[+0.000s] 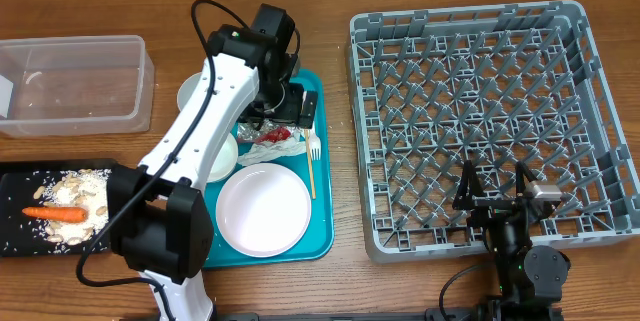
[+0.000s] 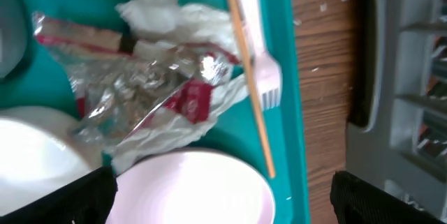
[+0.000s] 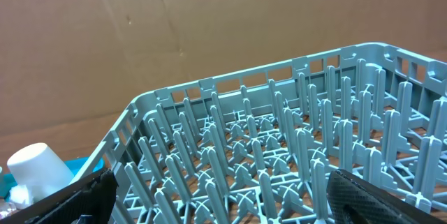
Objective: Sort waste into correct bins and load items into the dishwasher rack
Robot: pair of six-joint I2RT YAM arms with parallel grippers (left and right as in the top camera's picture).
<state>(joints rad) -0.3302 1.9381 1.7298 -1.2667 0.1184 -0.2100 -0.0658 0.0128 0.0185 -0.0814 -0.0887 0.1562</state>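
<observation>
On the teal tray (image 1: 322, 246) lie the crumpled foil wrapper (image 1: 272, 139) (image 2: 147, 77), a white napkin (image 2: 167, 15), the white fork (image 1: 314, 149) (image 2: 264, 77) and the round plate (image 1: 263, 209) (image 2: 195, 192). My left gripper (image 1: 285, 111) (image 2: 223, 182) hangs open just above the wrapper and the plate's rim, holding nothing. White bowls (image 1: 195, 91) (image 1: 222, 156) show partly beside the left arm. The carrot (image 1: 55, 214) and rice crumbs (image 1: 82, 189) lie in the black tray (image 1: 15, 176). The clear tub (image 1: 75, 83) stands behind it. My right gripper (image 1: 493, 183) (image 3: 220, 182) is open over the front edge of the grey rack (image 1: 490, 111) (image 3: 279, 147).
A thin wooden stick (image 1: 310, 173) (image 2: 251, 91) lies next to the fork. A white cup (image 3: 38, 168) shows left of the rack in the right wrist view. A cardboard wall (image 3: 209, 21) stands behind the table. The left arm (image 1: 190, 151) crosses the tray's left side.
</observation>
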